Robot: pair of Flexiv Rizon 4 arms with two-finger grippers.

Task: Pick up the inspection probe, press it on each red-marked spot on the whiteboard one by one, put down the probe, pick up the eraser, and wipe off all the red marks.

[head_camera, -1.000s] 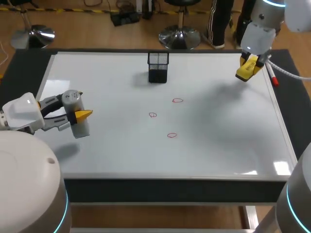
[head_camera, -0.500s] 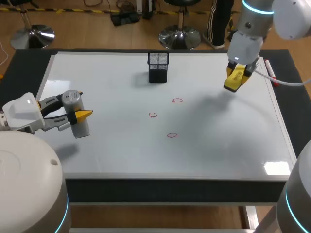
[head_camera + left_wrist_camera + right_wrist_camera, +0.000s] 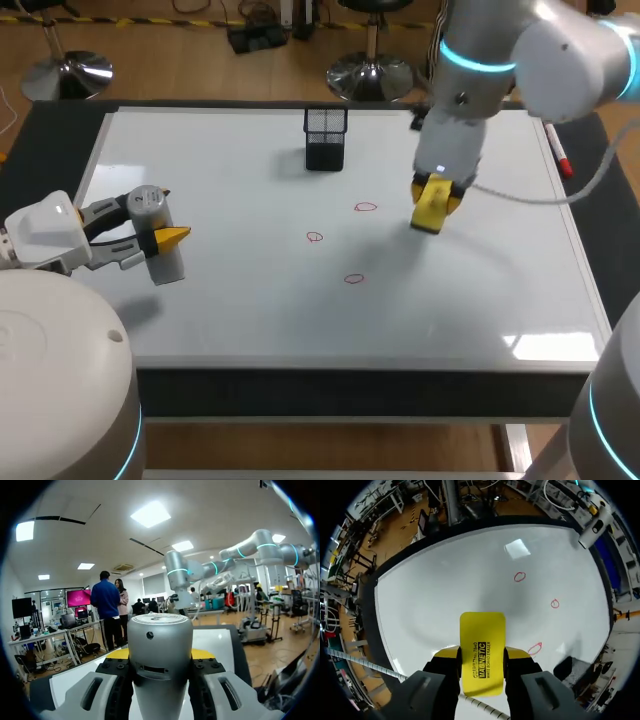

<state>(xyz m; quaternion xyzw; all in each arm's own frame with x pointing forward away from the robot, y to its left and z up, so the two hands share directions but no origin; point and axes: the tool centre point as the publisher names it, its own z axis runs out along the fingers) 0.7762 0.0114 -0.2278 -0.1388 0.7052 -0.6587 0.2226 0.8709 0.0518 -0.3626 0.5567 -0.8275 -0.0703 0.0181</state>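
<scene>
A grey cylindrical probe (image 3: 149, 203) (image 3: 160, 640) is held upright in the air over the whiteboard's (image 3: 240, 320) left side, with my left gripper (image 3: 165, 218) (image 3: 161, 655) shut on it. My right gripper (image 3: 432, 203) (image 3: 481, 655) is shut on a yellow eraser (image 3: 430, 214) (image 3: 481, 640) and hangs over the board just right of the far red mark (image 3: 365, 207) (image 3: 535, 648). Two more red marks, the middle one (image 3: 315, 237) (image 3: 555, 603) and the near one (image 3: 352, 279) (image 3: 519, 576), lie left and nearer the front.
A black mesh holder (image 3: 325, 137) stands at the board's far middle. A red-capped marker (image 3: 560, 155) lies along the right edge. The board's frame and the dark table rim surround the white surface.
My right arm has swung from the far right corner leftward and forward over the board, carrying the eraser to beside the far red mark. The left arm and probe have not moved.
</scene>
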